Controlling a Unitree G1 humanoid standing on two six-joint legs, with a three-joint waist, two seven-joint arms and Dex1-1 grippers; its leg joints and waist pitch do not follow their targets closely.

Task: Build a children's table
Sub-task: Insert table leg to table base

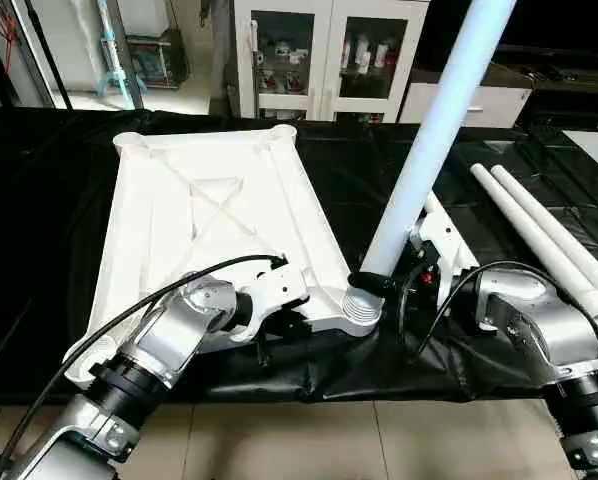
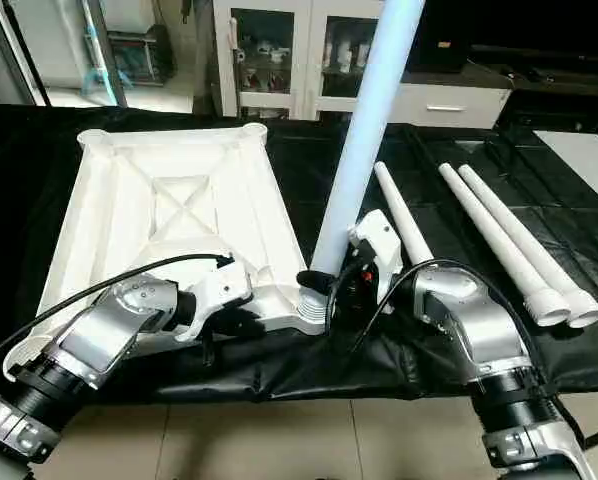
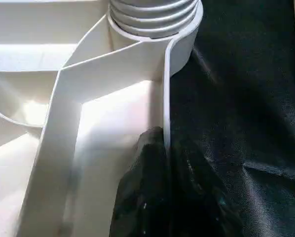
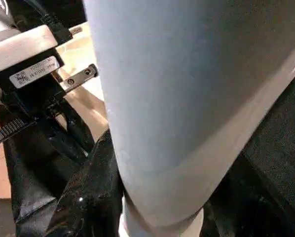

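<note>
Fingers of the left gripper are pinched narrow over the near rim of the upturned table top, one black finger on each side of the thin wall, at about seven o'clock from the near right corner socket; those of the right gripper are closed around the lower end of the raised leg, whose foot sits at that socket; three more legs lie on the black-draped table toward three o'clock. To seat this leg well, I judge it should be brought nearer upright — it leans toward one o'clock — and pressed straight down while the left grip steadies the top; a skewed push may jam it or slide the top.
</note>
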